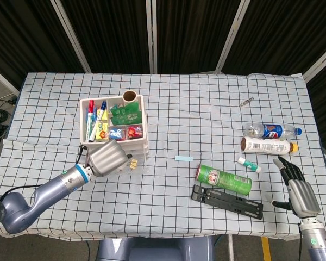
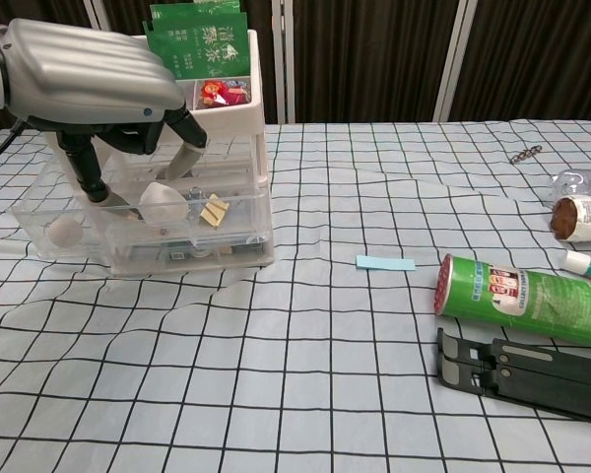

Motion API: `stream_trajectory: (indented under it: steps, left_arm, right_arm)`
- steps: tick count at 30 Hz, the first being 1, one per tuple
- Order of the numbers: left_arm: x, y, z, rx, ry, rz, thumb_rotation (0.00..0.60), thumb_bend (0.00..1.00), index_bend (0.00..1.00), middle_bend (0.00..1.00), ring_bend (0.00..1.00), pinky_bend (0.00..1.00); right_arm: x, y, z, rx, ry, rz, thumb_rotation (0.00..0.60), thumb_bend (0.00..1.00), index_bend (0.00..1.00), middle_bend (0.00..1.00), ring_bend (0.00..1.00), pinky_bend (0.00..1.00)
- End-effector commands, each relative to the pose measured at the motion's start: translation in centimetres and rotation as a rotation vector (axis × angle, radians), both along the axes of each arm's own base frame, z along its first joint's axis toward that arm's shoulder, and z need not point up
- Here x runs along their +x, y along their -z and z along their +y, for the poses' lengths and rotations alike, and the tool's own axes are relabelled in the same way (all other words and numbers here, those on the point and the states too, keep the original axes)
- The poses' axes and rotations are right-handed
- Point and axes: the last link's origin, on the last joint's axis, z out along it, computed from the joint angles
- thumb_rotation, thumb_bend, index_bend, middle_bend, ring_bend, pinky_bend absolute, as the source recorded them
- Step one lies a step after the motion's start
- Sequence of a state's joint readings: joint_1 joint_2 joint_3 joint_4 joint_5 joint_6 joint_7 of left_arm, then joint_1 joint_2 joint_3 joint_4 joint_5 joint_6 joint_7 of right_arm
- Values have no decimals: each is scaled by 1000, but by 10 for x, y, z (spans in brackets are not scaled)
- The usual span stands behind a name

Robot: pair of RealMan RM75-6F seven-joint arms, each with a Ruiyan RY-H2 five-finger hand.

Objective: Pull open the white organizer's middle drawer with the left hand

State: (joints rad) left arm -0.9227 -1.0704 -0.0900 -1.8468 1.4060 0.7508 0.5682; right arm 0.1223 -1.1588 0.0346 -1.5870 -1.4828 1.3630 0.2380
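While the left hand (image 2: 89, 89) is lowering curled fingers into the middle drawer (image 2: 153, 168) of the white organizer (image 1: 115, 126) at the bench's left, the drawer stays still; next, drawing straight outward.

The left hand (image 2: 89, 84) hangs palm-down at the front of the organizer (image 1: 115, 128), fingers (image 2: 185, 158) curled downward against its clear drawers. Well to the right of the organizer, the right hand (image 1: 296, 190) hovers, fingers extended.
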Motion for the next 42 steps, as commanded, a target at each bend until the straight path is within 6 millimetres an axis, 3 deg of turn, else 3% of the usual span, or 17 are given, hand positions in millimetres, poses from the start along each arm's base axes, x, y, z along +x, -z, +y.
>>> stream_trajectory:
  steps: [1,10,19,21,25,27,42]
  left_arm:
    - [0,2,2,2,-8,4,600,0,516,1000,903,834]
    - [-3,4,6,16,-37,34,600,0,515,1000,903,834]
    - [-3,19,3,-7,-45,58,600,0,522,1000,903,834]
    - [-2,21,3,-11,-50,56,600,29,534,1000,903,834]
    - [0,21,1,-10,-48,51,600,206,596,1000,903,834]
    - [0,20,1,-8,-47,49,600,248,616,1000,903,834]
    - [5,0,0,40,-55,-14,600,257,639,1000,903,834]
  right_arm:
    - [0,0,0,2,1,-1,600,111,14,0,0,0]
    - [-1,-1,-1,1,3,-6,600,111,14,0,0,0]
    - [0,-1,0,4,2,-8,600,111,14,0,0,0]
    - [0,0,0,5,2,-8,600,111,14,0,0,0]
    - [0,0,-1,5,0,-10,600,111,14,0,0,0]
    - [0,-1,0,4,-1,-11,600,111,14,0,0,0]
    - [2,0,1,5,-6,-10,600,111,14,0,0,0]
